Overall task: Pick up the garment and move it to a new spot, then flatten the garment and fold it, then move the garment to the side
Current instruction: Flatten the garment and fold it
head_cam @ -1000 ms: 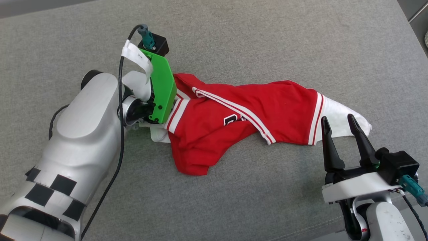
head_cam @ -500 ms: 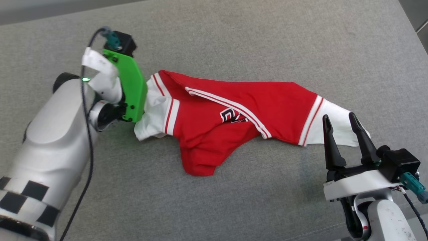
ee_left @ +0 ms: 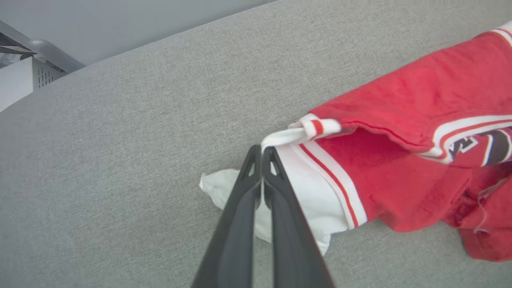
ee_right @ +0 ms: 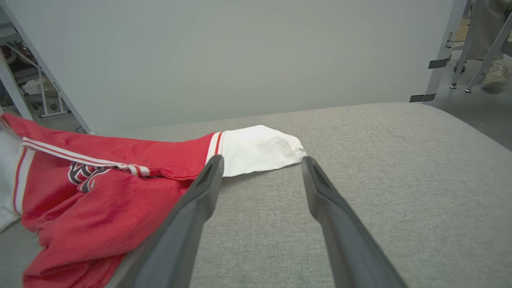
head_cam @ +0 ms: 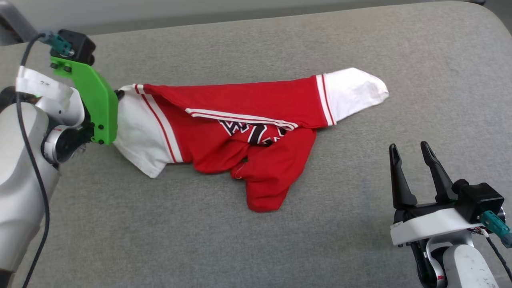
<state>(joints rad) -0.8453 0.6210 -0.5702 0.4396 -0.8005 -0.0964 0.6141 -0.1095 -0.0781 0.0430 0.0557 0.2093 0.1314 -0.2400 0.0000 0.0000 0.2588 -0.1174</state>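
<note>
**Left pincer (ee_left: 262, 149) clamped on the garment (head_cam: 248, 100); right pincer (head_cam: 409, 146) wide and empty**

Pressed flat together, the left pincer's two dark fingers nip a raised white fold at the garment's edge, by one white sleeve (head_cam: 136, 132). A green bracket (head_cam: 98, 100) on that wrist sits just beside the same sleeve. The garment, a red jersey, lies crumpled and drawn out lengthwise on the grey fabric counter (head_cam: 256, 248). The pinched sleeve is lifted at its upper edge, and the rest of it sags onto the counter. The other white sleeve (head_cam: 352, 92) lies flat at the garment's opposite end. Black, white-outlined lettering (head_cam: 256, 132) shows in part, tucked under a striped band (head_cam: 240, 117) crossing the garment's middle. A red flap trails from that middle toward the robot. The right pincer's fingers are spread wide around nothing. It is well apart from the garment, on the robot's side of the flat sleeve, with its tips pointing toward that sleeve.
</note>
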